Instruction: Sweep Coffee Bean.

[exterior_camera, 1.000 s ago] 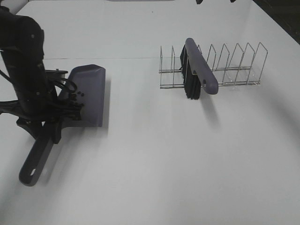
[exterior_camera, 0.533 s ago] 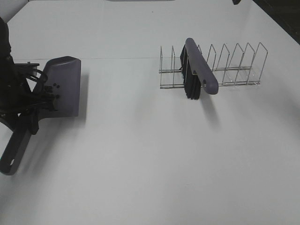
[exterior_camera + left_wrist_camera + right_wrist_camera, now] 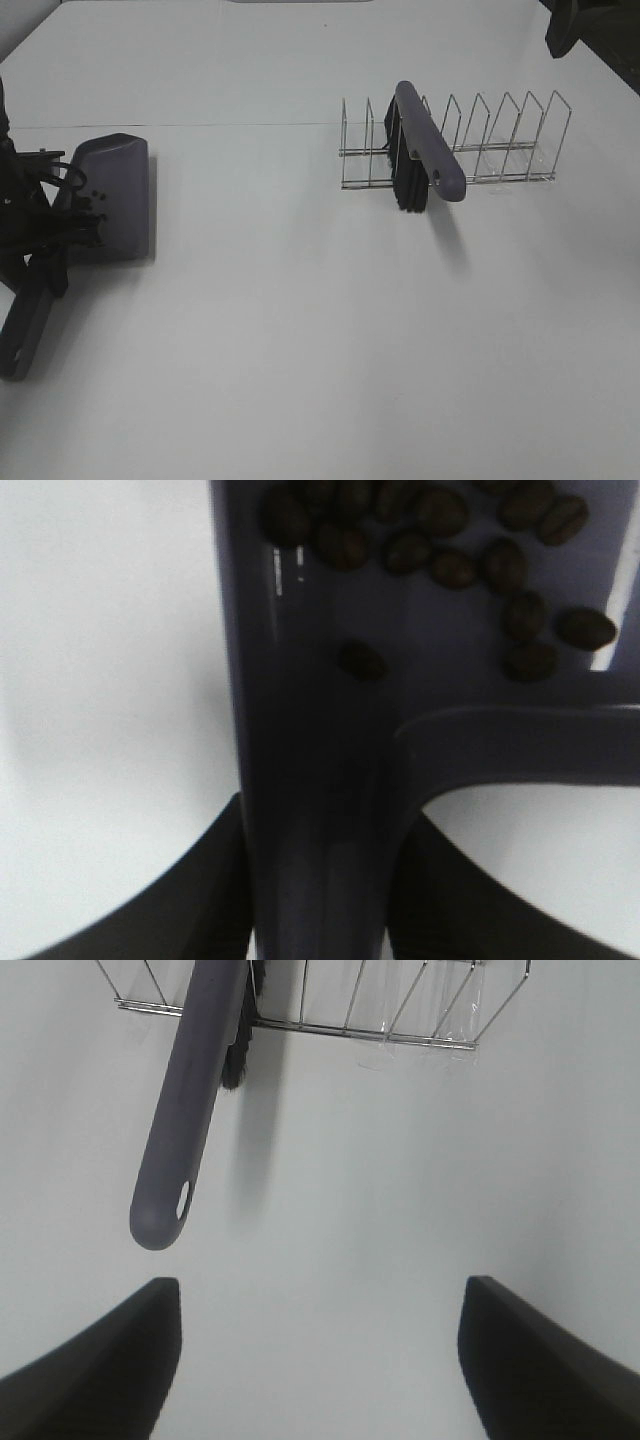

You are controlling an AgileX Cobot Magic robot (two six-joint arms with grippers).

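The grey-purple dustpan (image 3: 112, 195) lies at the table's far left, its handle (image 3: 25, 325) pointing toward the front edge. My left gripper (image 3: 48, 250) is shut on that handle (image 3: 320, 860), one finger on each side. The coffee bean cluster (image 3: 440, 540) sits inside the pan, close to where the handle joins. The brush (image 3: 425, 150) leans in the wire rack (image 3: 500, 150), bristles down. In the right wrist view my right gripper (image 3: 320, 1360) hangs open and empty above bare table, short of the brush handle (image 3: 190, 1120).
The wire rack (image 3: 400, 1035) stands at the back right of the white table (image 3: 300, 330), with several unused slots to the right of the brush. A dark part of my right arm (image 3: 575, 25) shows at the top right corner.
My left arm has carried the dustpan with the beans leftward across the table. Part of the right arm has come into view at the top right corner.
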